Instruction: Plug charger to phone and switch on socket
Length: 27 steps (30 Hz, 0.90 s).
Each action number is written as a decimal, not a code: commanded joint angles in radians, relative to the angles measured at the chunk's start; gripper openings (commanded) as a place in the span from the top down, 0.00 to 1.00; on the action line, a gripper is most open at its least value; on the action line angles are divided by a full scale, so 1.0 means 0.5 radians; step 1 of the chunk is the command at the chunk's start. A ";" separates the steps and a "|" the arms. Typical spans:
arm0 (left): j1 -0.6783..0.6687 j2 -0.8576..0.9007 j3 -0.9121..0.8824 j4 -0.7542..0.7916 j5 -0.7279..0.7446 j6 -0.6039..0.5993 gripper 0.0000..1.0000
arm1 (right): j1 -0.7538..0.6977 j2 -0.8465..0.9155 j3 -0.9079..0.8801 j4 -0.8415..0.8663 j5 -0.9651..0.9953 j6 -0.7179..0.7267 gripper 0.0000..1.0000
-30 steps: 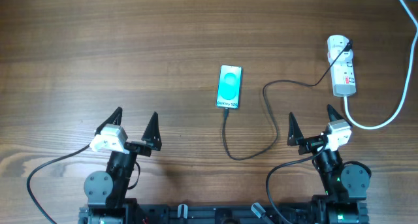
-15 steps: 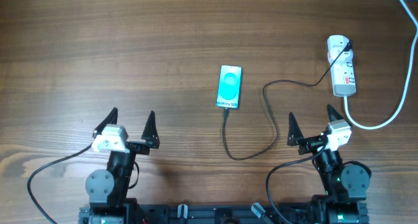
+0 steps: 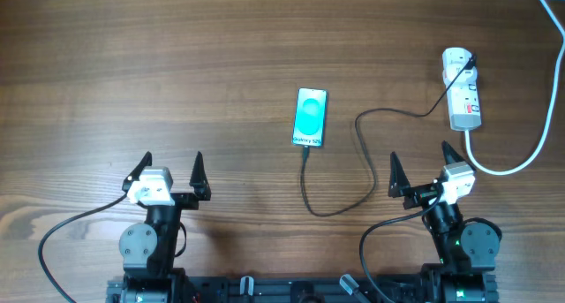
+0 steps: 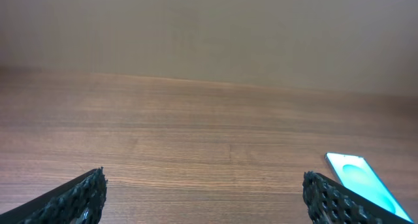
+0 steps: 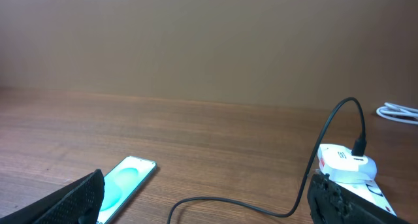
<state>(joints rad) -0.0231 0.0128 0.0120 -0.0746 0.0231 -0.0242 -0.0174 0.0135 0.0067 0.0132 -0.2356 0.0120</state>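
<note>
Charger (image 3: 303,181) seems plugged into phone (image 3: 310,117); switch unclear.
Other end sits in socket (image 3: 462,100), far right; both jaws wide, empty.

The left arm's black two-finger tool (image 3: 171,164), on its white body, has drawn back across the brown wooden tabletop (image 3: 177,56) toward 7 o'clock, nearer its base. It has also squared up: its pointed tips, slightly slanted before, now sit level.
</note>
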 commanded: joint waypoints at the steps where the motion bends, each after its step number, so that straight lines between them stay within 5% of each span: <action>1: 0.021 -0.021 -0.012 -0.006 -0.018 0.095 0.00 | 0.010 -0.020 -0.001 0.007 -0.018 -0.019 0.00; 27: 0.015 -0.021 -0.012 -0.009 0.002 0.146 0.00 | 0.010 -0.020 -0.001 0.007 -0.019 -0.019 0.00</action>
<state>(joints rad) -0.0231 0.0128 0.0120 -0.0750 0.0235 0.0219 -0.0174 0.0135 0.0067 0.0132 -0.2356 0.0124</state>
